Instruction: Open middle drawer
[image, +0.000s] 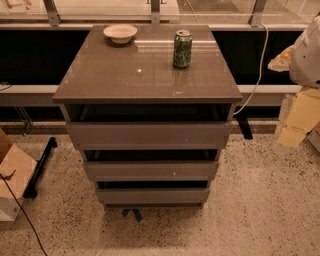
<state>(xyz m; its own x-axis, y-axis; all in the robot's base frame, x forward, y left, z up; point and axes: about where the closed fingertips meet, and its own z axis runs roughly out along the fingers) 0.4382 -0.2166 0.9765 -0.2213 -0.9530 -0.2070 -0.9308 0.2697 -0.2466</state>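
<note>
Yellowish tool (298, 117), partly cut off, hangs right of the cabinet; whether clenched, I cannot tell.

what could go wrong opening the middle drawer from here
1. The middle drawer has no handle and sits close between the top drawer and bottom drawer. The gripper, at the right edge of the view and away from the cabinet, may catch the wrong front.
2. A hard tug could shake the cabinet and topple the upright can or shift the bowl on its glossy top.
</note>
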